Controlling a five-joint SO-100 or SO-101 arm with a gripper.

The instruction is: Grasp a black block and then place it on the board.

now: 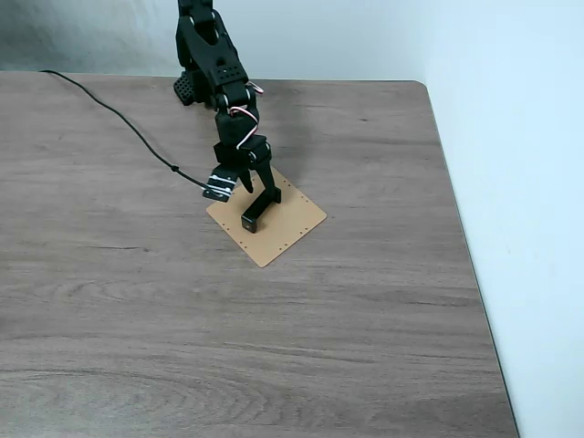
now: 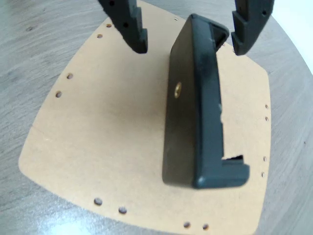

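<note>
The tan board [image 1: 294, 224] lies on the wood-grain table, its edges lined with tiny holes. The black block [image 1: 257, 210], a short bar with a small hole in its side, rests on the board [image 2: 98, 132] in both views. My gripper [image 1: 259, 192] hovers just above the block's far end and is open. In the wrist view the block [image 2: 195, 122] runs from between the fingers towards the camera. The gripper [image 2: 190, 41] straddles it: the left finger [image 2: 133, 29] stands well clear, while the right finger [image 2: 247, 32] is close beside the block's corner.
A black cable [image 1: 137, 137] runs across the table from the far left to the arm's wrist. The table's right edge [image 1: 461, 237] meets a white wall. The arm's base [image 1: 196, 73] stands at the back.
</note>
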